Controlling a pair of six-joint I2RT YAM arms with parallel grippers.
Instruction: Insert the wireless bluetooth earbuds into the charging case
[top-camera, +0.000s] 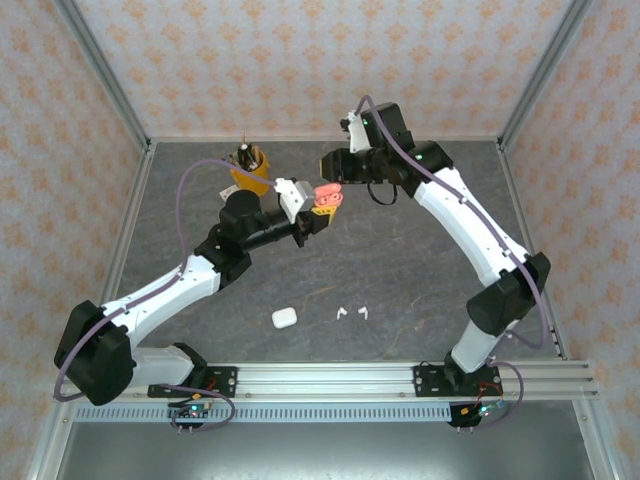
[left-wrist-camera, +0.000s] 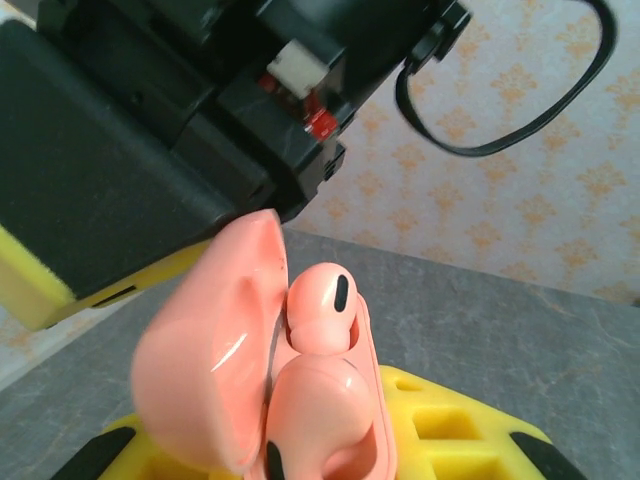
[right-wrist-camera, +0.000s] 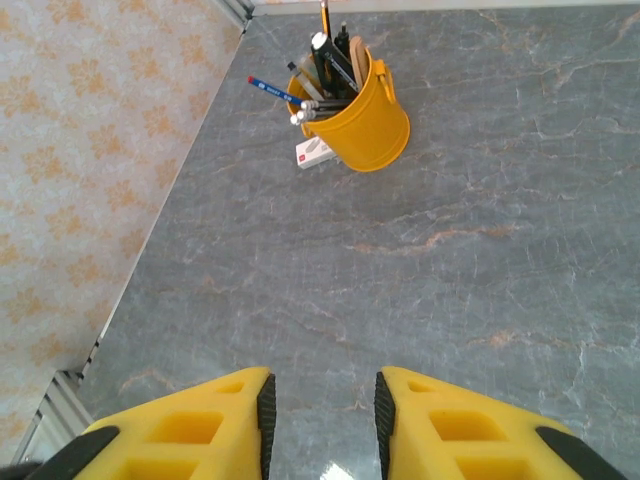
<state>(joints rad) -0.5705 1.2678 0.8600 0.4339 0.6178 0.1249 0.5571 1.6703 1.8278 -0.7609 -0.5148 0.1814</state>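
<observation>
A: Left tool, what's it doing?
B: Clamped on the pink charging case and holding it up off the table, lid swung open. Its yellow fingers show under the case in the left wrist view.
A: Pink buds?
B: Both pink earbuds sit in the case, one right next to the other.
A: And the white ones?
B: The white earbuds lie on the table near the front edge, close together, a bit right of the white case — looks shut.
A: Right tool?
B: Fingers apart, nothing btwn them. From the top it hangs just beyond the pink case. Its wrist cam looks down on bare table w/ a yellow pen cup farther off.
</observation>
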